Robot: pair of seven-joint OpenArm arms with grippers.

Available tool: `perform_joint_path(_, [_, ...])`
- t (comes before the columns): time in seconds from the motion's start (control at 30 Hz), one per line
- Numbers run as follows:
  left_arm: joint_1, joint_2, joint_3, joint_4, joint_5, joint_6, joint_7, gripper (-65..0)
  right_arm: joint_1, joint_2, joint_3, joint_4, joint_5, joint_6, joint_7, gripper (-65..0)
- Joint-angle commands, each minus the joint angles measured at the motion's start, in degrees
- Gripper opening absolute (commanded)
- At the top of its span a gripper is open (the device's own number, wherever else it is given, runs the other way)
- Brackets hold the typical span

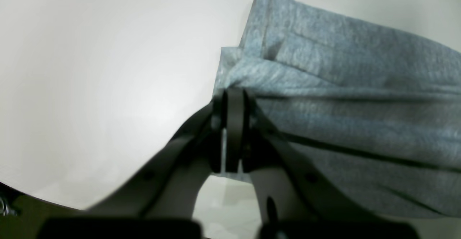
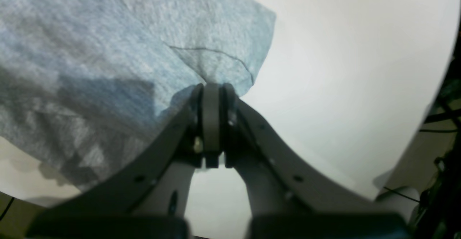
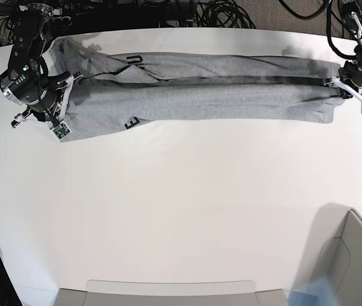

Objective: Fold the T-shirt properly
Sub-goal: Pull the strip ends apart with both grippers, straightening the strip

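Base view high overhead, looking down on the whole white table (image 3: 181, 210), each wrist view close behind its own fingers, facing along them, all three sharing the T-shirt (image 3: 200, 95) stretched across the frame's top

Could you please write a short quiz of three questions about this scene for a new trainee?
1. True or false: both the left gripper and the right gripper have their jaws shut on the T-shirt.
2. How does the T-shirt lie on the white table? A) stretched long between the two arms, B) rolled into a ball in the middle, C) hanging over the near edge.
3. What black marks show on the grey cloth in the base view?

Key:
1. True.
2. A.
3. Parts of black printed letters, mostly hidden in the folds.
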Motion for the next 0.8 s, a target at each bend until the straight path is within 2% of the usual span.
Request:
perform_joint_path(0.0, [-0.26, -0.91, -0.17, 0.43, 0.09, 0.22, -0.58, -65.0, 0.81, 0.81, 0.38, -0.36, -0.43, 0.93, 0.06, -65.0])
perform_joint_path(0.1, [-0.26, -0.91, -0.17, -0.36, 0.09, 0.39, -0.58, -64.7, 1.08, 0.81, 0.29, -2.20, -0.43, 0.93, 0.15, -65.0])
perform_joint_path(0.17, [-0.17, -0.91, -0.35, -0.36, 0.09, 0.39, -1.20, -55.2, 1.08, 0.81, 0.29, -2.73, -0.43, 0.93, 0.15, -64.7])
perform_joint_path(0.23, [-0.17, -0.91, -0.52, 0.08, -0.17, 0.39, -1.29, -47.6, 0.81, 0.81, 0.29, -2.73, -0.43, 0.93, 1.47, -57.0])
perform_joint_path(0.27, [-0.17, -0.91, -0.61, 0.08, -0.17, 0.57, -1.29, -46.5, 0.64, 0.81, 0.29, -2.73, -0.43, 0.93, 2.52, -53.8])
perform_joint_path(0.33, [-0.26, -1.00, -0.52, 0.08, -0.26, 0.66, -1.29, -46.8, 0.46, 0.81, 0.29, -2.73, -0.43, 0.93, 3.67, -47.9])
perform_joint_path(0.4, [-0.44, -1.09, -0.17, 0.08, -0.34, 0.66, -1.29, -46.8, 0.46, 0.98, 0.29, -2.73, -0.43, 0.93, 3.67, -44.7])
perform_joint_path(0.77, [-0.44, -2.23, -0.26, 2.45, -0.17, 0.75, -0.41, -47.0, 1.08, 1.95, 0.38, -5.19, -0.43, 0.93, 3.75, -44.4])
